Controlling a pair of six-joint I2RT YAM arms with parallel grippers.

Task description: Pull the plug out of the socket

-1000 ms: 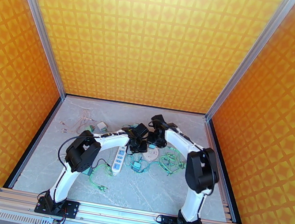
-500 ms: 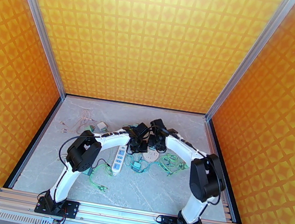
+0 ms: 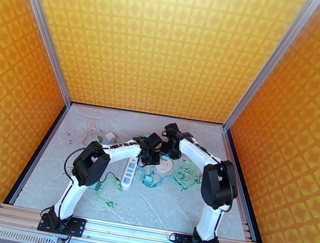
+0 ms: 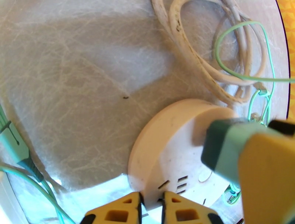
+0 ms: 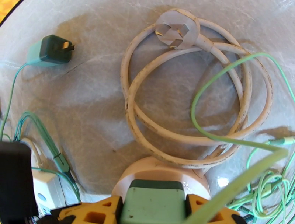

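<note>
No legible text, label, brand, number or sign anywhere. Blue markings along the long white plastic power strip too small to make out; faint dark specks on the round white plastic socket too blurred to read

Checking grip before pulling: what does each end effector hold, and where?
Right end effector clamps the green plug by its sides; left end effector pinches the round socket at its rim.

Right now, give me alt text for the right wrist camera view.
The right gripper clamps a green plug on a round white socket at the bottom edge. Beyond lie a coiled white cable, a second green adapter at upper left, and thin green wires at right.
</note>
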